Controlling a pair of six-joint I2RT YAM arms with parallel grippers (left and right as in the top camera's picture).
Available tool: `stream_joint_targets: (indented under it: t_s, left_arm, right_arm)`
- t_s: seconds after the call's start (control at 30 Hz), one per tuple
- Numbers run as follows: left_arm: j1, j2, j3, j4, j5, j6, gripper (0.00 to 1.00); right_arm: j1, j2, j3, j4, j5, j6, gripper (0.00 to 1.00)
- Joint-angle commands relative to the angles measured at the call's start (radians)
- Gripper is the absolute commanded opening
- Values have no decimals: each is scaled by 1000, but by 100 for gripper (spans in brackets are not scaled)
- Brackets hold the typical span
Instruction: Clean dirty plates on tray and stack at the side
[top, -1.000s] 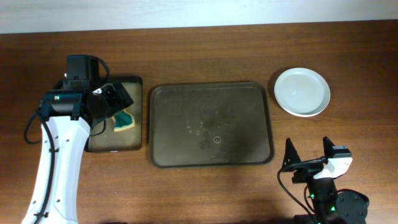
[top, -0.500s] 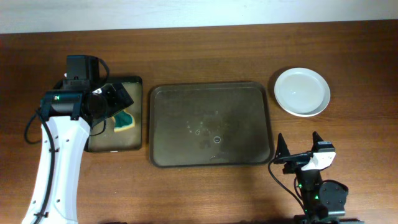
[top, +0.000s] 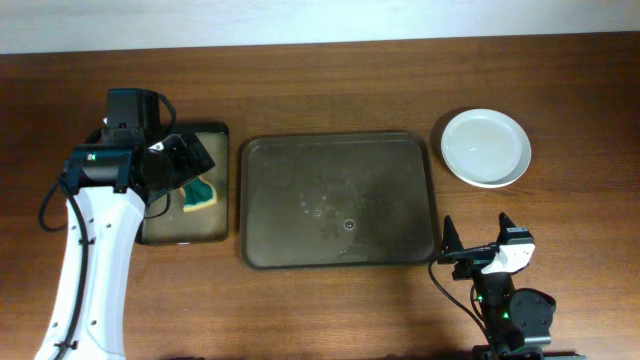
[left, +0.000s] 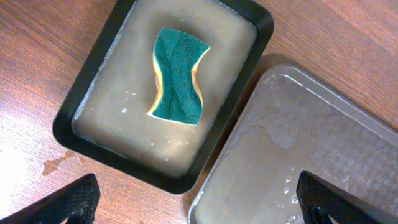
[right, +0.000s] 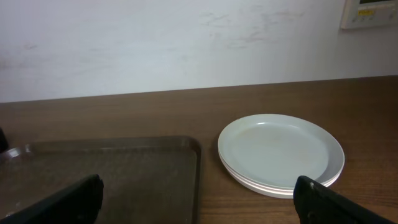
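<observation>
The white plates (top: 486, 147) sit stacked on the table to the right of the tray; they also show in the right wrist view (right: 280, 153). The dark brown tray (top: 338, 198) lies in the middle with no plate on it, wet with drops, and shows in the left wrist view (left: 323, 155) and the right wrist view (right: 106, 171). My left gripper (top: 185, 160) is open and empty above the small black tray (top: 150, 232). My right gripper (top: 478, 238) is open and empty, low at the front right, facing the plates.
The black tray (left: 163, 93) holds murky water and a green and yellow sponge (left: 179, 76), also seen from overhead (top: 200, 192). A pale wall stands behind the table's far edge (right: 186, 43).
My right arm has sunk lower and turned a little left near the front edge, settling over the last half second. The left arm, plates and trays have not moved.
</observation>
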Motion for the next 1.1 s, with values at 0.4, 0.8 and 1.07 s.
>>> stream_joint_targets:
  t_s: [0.4, 0.8, 1.07]
  left_arm:
    - [3, -4, 8, -1, 7, 9, 99]
    - [3, -4, 7, -2, 3, 9, 99]
    - [1, -109, -38, -108, -32, 9, 99]
  right_arm:
    - [-6, -10, -9, 0, -9, 0, 98]
    - [-6, -10, -9, 0, -9, 0, 98]
    - [-6, -10, -9, 0, -9, 0, 98]
